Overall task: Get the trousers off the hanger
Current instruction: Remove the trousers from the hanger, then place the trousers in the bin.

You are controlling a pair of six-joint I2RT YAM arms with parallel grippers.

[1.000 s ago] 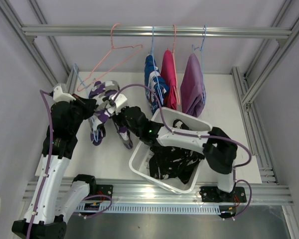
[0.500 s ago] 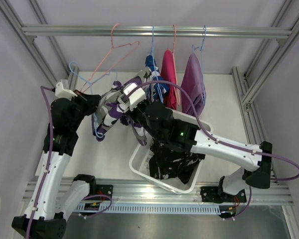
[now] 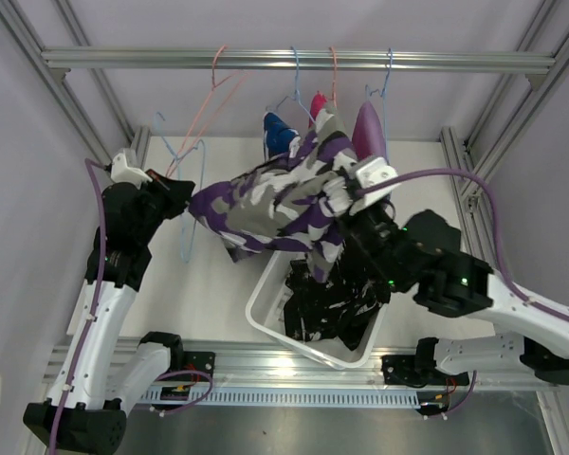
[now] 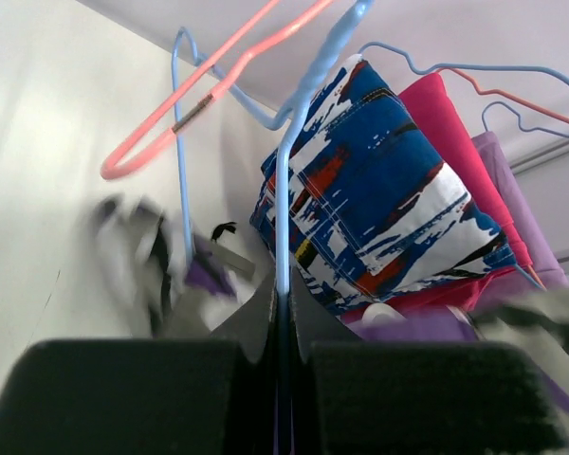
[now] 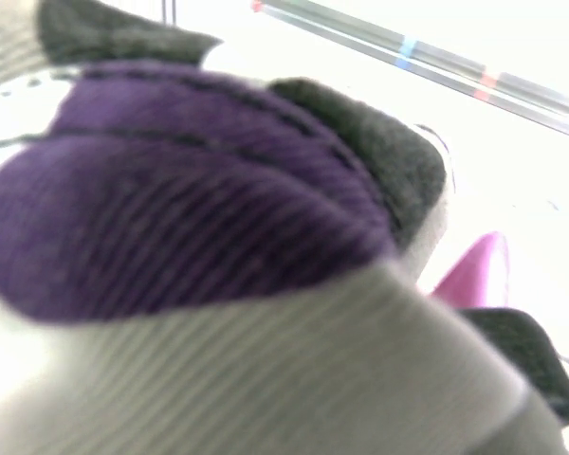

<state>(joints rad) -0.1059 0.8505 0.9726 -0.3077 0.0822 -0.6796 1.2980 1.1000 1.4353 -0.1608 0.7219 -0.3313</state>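
The left claw (image 4: 280,353) is pinched shut on the thin wire of the blue hanger (image 4: 283,227). I think it grips the hanger so it cannot swing away while the cloth is pulled off.

The right claw (image 3: 346,197) is out to the right, above the white basket (image 3: 256,308). Cloth hides its fingers in its own wrist view. But the cloth runs tight from it, so I judge it is clamped on the purple-white camouflage trousers (image 3: 275,204).

These trousers hang in the air between the 2 claws, stretched out like a sheet. 1 end is by the left claw and the hanger. The other end is bunched at the right claw. I cannot tell if any part is looped over the hanger wire.

Below them, black trousers (image 3: 332,318) lie in the basket, which sits on the worktop (image 3: 213,284). That looks like the place for each pair once it is free.

Behind, 3 more pairs hang from the rail (image 3: 294,60): blue-white patterned trousers (image 4: 379,209), bright pink trousers (image 4: 452,118) and lilac trousers (image 4: 503,175). A pink hanger (image 4: 204,98) hangs bare beside them.
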